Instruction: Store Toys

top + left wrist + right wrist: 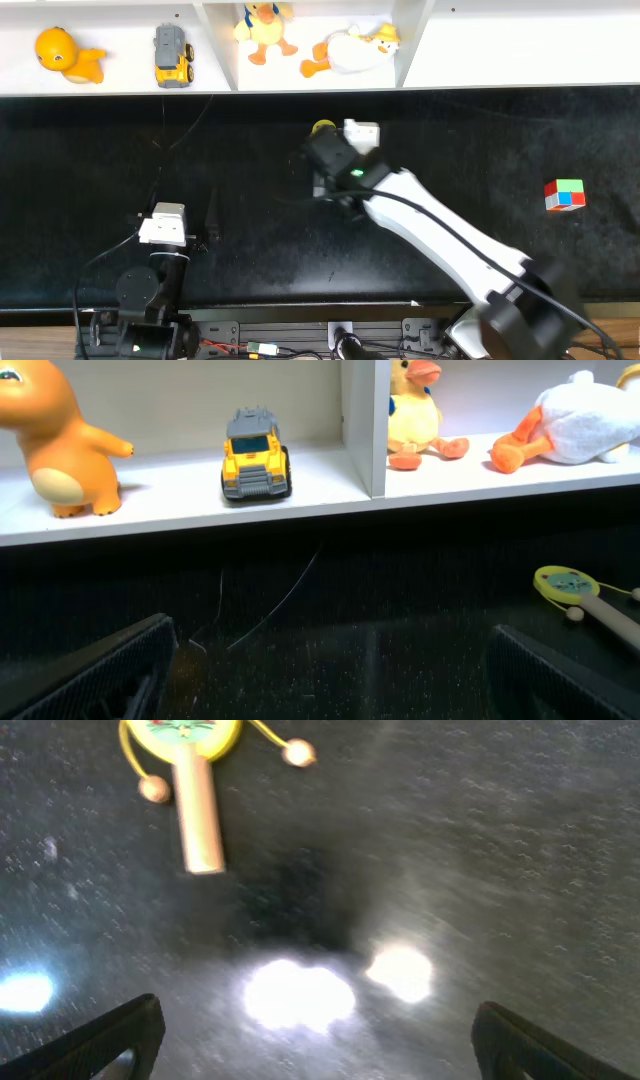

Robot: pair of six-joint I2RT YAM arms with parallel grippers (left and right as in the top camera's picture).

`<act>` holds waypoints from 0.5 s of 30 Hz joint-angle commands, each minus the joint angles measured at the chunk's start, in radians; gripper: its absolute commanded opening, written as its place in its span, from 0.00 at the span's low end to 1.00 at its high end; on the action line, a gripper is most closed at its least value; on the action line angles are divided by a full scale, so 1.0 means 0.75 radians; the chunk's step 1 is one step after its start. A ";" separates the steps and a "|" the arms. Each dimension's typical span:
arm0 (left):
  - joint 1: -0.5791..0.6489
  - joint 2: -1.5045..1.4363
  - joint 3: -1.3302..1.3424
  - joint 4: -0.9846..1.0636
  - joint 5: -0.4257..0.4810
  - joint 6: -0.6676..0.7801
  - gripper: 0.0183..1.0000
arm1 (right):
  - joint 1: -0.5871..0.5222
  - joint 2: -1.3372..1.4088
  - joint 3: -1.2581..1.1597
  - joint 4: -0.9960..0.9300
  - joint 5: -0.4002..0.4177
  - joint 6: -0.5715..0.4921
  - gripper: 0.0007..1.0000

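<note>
Two arms stand at the near edge of the black tabletop (pixel 100 150), one toward each near corner. The left arm (pixel 150 285) stays close to its base by the near left corner. The left gripper (pixel 330 635) is held low over the tabletop and faces the far edge. Its fingers are spread wide apart with only bare surface between them.

Out toward the right edge, about halfway back, a cube (pixel 565 195) with coloured faces sits alone, well apart from both arms.

The right arm (pixel 440 235) stretches from the near right corner to the middle of the tabletop. The right gripper (pixel 315 1015) looks down at the black surface, fingers parted wide and holding nothing. Just beyond it lies the rattle (pixel 195 795), flat on the tabletop near the middle of the far edge. It has a yellow round head, a pale wooden handle pointing back toward the gripper, and a small bead on a string at each side. The rattle lies clear of the fingers, not between them.

Along the far edge runs the white shelf (pixel 500 50), split by upright dividers. In its left compartment an orange figure (pixel 65 55) stands nearest the left end. Beside it is a yellow truck (pixel 172 55) with a grey top, nose toward the tabletop. In the middle compartment a yellow duck (pixel 265 30) sits upright next to the divider, and a white duck (pixel 350 50) with orange feet lies on its side to the right of it.
</note>
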 commanded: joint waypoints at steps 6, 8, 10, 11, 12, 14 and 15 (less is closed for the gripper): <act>-0.008 -0.016 -0.002 -0.004 -0.007 0.000 1.00 | 0.030 0.297 0.272 0.068 0.116 0.088 1.00; -0.008 -0.016 -0.002 -0.004 -0.007 0.000 1.00 | 0.028 0.343 0.310 0.100 0.123 0.088 1.00; -0.008 -0.016 -0.002 -0.004 -0.007 0.000 1.00 | 0.025 0.386 0.336 0.143 0.121 0.088 1.00; -0.008 -0.016 -0.002 -0.004 -0.007 0.000 1.00 | 0.025 0.404 0.346 0.152 0.112 0.089 1.00; -0.008 -0.016 -0.002 -0.004 -0.007 0.000 1.00 | 0.025 0.425 0.360 0.154 0.099 0.089 1.00; -0.008 -0.016 -0.002 -0.004 -0.007 0.000 1.00 | 0.025 0.461 0.384 0.151 0.086 0.089 1.00; -0.008 -0.016 -0.002 -0.004 -0.007 0.000 1.00 | 0.025 0.476 0.393 0.148 0.082 0.089 1.00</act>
